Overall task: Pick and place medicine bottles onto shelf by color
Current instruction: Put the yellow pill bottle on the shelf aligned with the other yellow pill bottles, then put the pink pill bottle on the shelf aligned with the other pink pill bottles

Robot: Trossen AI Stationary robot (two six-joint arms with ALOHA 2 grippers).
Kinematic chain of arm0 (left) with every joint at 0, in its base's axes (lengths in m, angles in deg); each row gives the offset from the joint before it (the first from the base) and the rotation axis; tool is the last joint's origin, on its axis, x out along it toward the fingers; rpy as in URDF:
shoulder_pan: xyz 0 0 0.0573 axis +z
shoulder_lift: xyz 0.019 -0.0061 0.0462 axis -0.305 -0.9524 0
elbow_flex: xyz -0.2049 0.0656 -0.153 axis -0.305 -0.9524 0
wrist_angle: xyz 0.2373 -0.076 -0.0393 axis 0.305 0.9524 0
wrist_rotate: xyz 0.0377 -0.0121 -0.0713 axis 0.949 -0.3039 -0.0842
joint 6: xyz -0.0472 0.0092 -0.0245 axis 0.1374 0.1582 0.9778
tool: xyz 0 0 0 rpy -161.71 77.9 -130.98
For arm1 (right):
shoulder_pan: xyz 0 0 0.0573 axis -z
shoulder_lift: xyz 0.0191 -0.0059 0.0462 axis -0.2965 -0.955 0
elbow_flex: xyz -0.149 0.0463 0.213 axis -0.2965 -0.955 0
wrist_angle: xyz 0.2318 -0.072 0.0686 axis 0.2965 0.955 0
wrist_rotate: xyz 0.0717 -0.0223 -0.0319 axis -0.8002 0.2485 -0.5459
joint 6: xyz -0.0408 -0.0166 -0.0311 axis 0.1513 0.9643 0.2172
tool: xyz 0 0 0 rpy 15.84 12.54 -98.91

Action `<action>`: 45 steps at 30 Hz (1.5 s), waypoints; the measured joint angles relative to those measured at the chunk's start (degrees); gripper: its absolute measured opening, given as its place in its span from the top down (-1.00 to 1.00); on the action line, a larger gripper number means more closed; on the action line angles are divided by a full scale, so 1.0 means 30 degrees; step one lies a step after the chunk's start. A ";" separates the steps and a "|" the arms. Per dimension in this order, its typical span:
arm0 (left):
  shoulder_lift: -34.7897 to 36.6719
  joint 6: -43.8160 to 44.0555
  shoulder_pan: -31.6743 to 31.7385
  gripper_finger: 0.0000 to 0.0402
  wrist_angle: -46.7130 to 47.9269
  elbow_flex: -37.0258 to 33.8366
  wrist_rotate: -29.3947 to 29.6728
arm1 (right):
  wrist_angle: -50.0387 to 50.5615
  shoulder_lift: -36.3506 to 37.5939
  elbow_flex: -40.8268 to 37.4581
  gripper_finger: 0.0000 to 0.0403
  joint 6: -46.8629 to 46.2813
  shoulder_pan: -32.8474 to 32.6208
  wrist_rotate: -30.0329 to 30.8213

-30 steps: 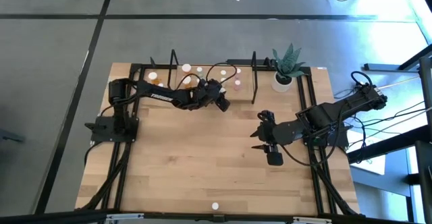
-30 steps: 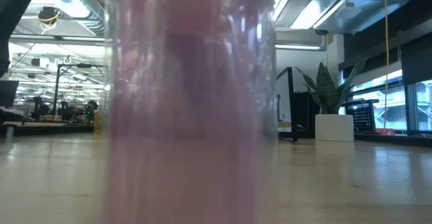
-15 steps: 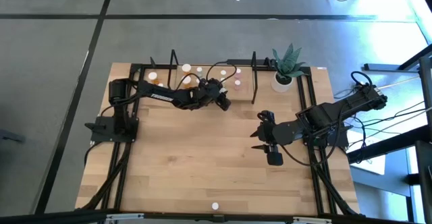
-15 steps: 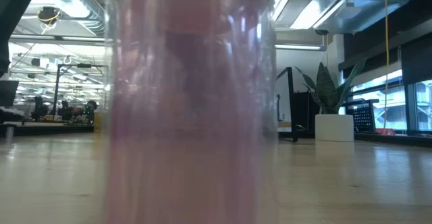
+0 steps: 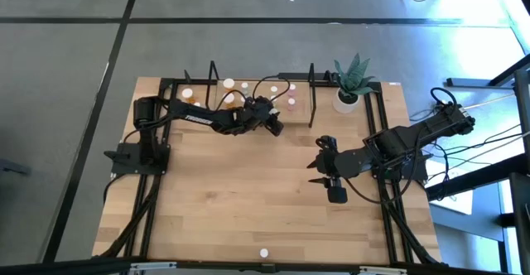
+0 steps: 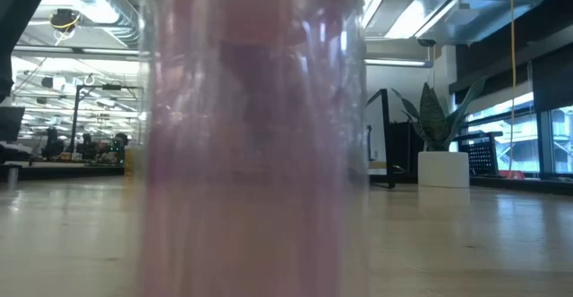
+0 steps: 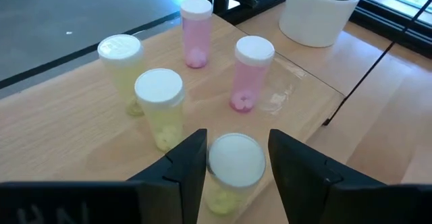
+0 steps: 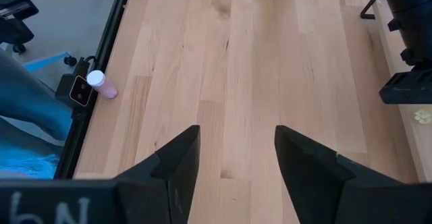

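From above, the left gripper point(image 5: 272, 123) reaches over the shelf point(image 5: 199, 101) at the far edge of the worktop point(image 5: 248, 192), where several medicine bottles stand in a row between the black end loops, among them an orange bottle point(image 5: 188, 95) towards the shelf's left end and a pink bottle point(image 5: 291, 103) towards its right end. A potted plant point(image 5: 349, 83) stands at the far right corner. The right gripper point(image 5: 321, 169) hangs over the right half of the worktop, well apart from the shelf. One lone bottle point(image 5: 264, 253) stands at the near edge, about midway along it

At table height, a pink-tinted bottle point(image 6: 255, 136) stands so close to the lens that it fills the middle of the picture; the plant pot point(image 6: 443, 168) shows far behind it on the right

In the left wrist view, a yellow-green bottle with a white cap point(image 7: 235, 162) stands upright between the left gripper's fingers point(image 7: 185, 163); narrow gaps show on both sides of the cap, so the fingers stand loose around it, not clamped. Beyond it stand two more yellow-green bottles point(image 7: 160, 106) and two pink bottles point(image 7: 251, 72), all upright on the light board

In the right wrist view, the right gripper point(image 8: 236, 158) has its fingers spread with nothing between them, over bare wood. A small pink bottle point(image 8: 100, 84) with a white cap is at the worktop's edge beside a small black box point(image 8: 79, 92)
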 joint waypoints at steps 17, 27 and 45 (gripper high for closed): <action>0.1264 -0.2302 -0.0097 0.25 0.0170 0.0000 0.0978 | -0.0007 0.0000 0.0000 0.04 0.0012 0.0000 0.0000; 0.3332 -0.3135 -0.0952 0.25 0.0514 0.0000 0.0903 | -0.0007 0.0000 0.0000 0.04 0.0012 0.0000 0.0000; 1.1618 -0.4032 -0.5360 0.25 1.0062 0.0000 -0.0876 | -0.0189 0.0000 0.0000 0.04 0.0012 0.0000 0.0000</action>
